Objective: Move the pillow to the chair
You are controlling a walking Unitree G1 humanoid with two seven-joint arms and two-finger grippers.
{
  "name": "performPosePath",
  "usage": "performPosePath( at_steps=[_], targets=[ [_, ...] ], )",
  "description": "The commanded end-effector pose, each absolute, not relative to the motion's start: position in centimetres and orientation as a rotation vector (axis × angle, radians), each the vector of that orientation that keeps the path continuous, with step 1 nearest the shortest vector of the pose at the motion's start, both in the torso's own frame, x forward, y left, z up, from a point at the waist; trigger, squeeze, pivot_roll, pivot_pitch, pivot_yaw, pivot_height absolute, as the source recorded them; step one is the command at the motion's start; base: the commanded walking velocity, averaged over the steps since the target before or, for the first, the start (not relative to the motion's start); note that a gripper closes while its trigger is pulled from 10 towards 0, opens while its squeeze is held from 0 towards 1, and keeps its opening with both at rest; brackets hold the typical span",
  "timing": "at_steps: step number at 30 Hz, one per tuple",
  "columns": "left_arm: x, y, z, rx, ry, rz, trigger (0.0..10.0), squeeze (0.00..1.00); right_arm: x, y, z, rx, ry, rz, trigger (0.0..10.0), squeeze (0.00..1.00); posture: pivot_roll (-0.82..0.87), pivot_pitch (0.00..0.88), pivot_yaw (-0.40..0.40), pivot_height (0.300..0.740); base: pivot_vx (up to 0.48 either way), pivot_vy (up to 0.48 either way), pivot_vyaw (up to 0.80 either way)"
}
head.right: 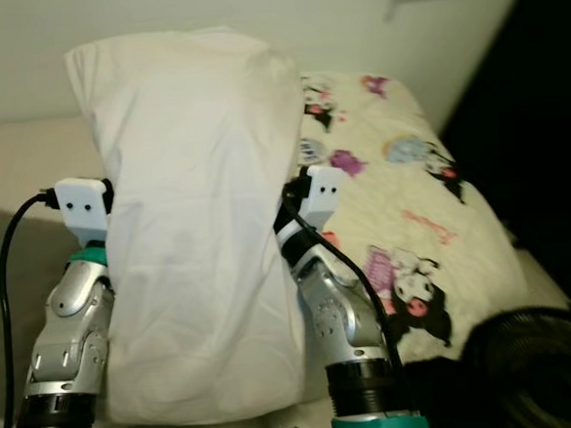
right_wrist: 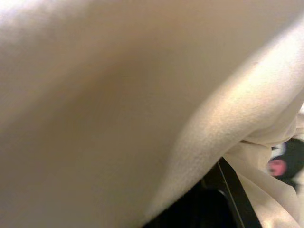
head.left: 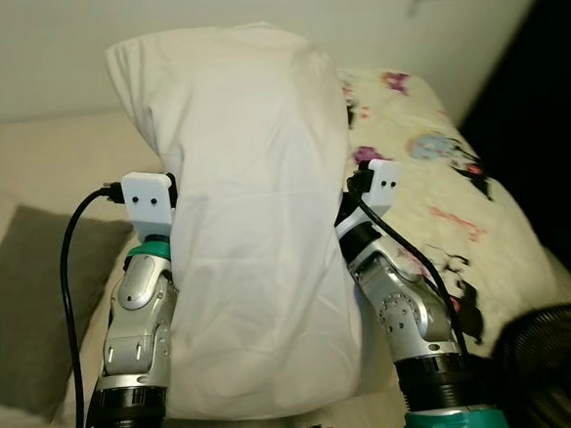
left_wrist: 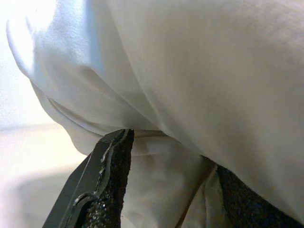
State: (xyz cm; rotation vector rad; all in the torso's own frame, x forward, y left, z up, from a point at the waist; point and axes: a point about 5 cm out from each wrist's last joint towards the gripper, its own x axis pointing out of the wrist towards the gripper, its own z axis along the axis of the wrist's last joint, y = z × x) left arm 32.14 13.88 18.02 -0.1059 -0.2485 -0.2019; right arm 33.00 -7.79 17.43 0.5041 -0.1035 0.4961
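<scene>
White pillow held upright between both arms, pressed from each side, raised in front of the head camera over the bed. Left arm against pillow's left edge, right arm against its right edge. Left gripper: two black fingers apart, white pillowcase fabric bunched between them, so gripping pillow cloth. Right gripper: mostly buried under pillow fabric, one black finger edge visible; can't tell open or closed. Cartoon-print cover on the bed to the right, behind right arm. Grey-brown cushion lying flat at left, behind left arm. Black cable looping from left wrist camera housing. Dark round ribbed object at bottom right. Pale wall behind pillow top.
</scene>
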Motion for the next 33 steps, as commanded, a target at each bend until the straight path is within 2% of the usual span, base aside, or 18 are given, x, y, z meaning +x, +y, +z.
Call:
performPosePath(
  at_steps=[1,33],
  targets=[
    [31.86,10.87,19.37,-0.110,-0.296,-0.333,10.0,0.00,32.34,-4.27,19.46,0.525,-0.150,0.634,10.0,0.00,0.04,0.012,0.007,0.740,0.000,0.000,-0.80],
    [31.87,10.05,20.07,-0.123,-0.309,-0.363,10.0,0.00,31.84,-3.97,20.07,0.538,-0.165,0.652,10.0,0.00,0.03,0.017,0.023,0.740,0.000,0.000,-0.80]
  ],
)
